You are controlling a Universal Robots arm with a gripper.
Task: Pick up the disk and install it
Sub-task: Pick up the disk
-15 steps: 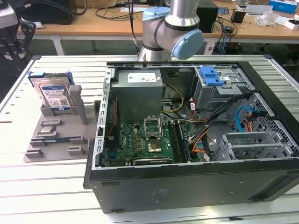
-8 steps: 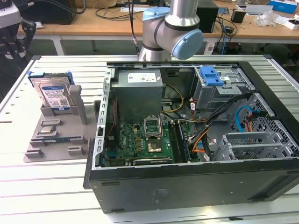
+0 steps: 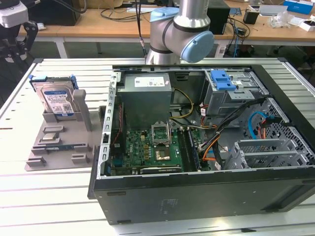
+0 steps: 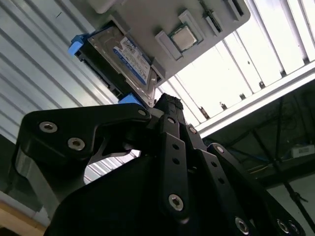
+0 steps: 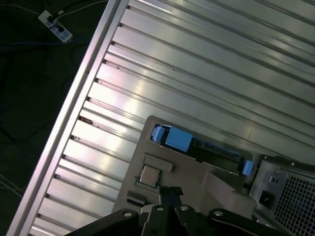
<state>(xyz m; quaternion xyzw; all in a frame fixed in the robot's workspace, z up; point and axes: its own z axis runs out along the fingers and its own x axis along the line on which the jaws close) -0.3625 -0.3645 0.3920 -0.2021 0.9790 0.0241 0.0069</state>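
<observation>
A cluttered wooden desk [image 3: 88, 30] stands behind the ribbed metal table [image 3: 49, 196].

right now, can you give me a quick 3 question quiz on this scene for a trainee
1. True or false: the disk is already inside the open computer case.
2. In the grey holder, the disk is: a) standing upright, label showing; b) lying flat, label down; c) hanging upside down.
3. Fill in: in the exterior view, the grey holder sits to the exterior view's ____ of the computer case.
Key: 1 false; 2 a; 3 left.
</observation>
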